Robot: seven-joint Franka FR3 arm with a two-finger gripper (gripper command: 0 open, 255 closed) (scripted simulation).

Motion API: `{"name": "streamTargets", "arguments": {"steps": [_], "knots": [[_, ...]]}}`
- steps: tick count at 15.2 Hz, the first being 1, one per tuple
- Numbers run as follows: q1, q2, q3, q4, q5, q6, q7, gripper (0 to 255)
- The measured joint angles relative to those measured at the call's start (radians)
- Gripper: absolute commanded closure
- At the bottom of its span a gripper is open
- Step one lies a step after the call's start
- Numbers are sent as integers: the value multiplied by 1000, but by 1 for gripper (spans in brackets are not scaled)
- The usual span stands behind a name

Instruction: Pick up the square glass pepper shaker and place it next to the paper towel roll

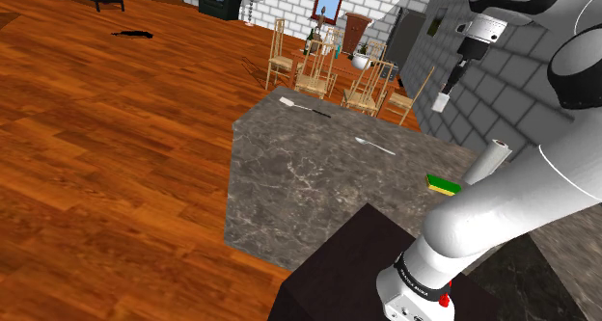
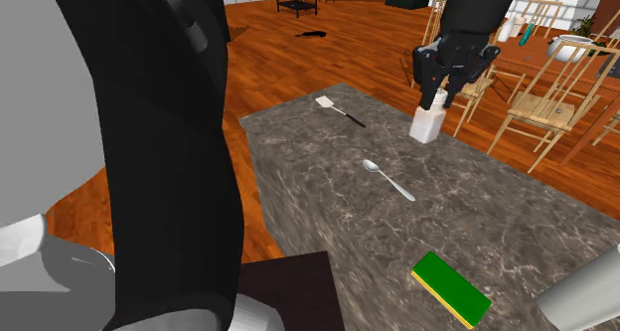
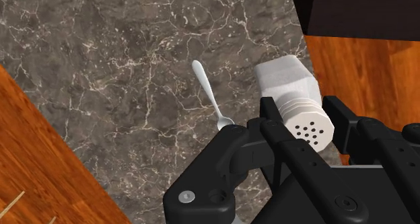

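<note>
Pincer: squeezing the shaker cap.
Shaker: up over the bench.
Paper towel roll: far, 5 o'clock from shaker, second exterior view.
Danger: could slip, fall; small hold, long trip.

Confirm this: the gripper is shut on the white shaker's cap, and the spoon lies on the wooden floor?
No: the spoon lies on the marbled table, as the second exterior view shows. The gripper is shut on the cap of the white shaker.
</note>
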Motion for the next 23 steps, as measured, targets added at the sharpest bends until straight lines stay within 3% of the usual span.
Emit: {"name": "streamTargets", "arguments": {"steps": [5,15,20,23], "knots": [[-42,-47,-58,-20,-43,-12,-97,255],[-109,-29,-242,35,-78,-23,-353,255],[-125,44,-378,105,-45,-24,-510,255],[-136,129,-489,155,14,-19,-635,255]]}}
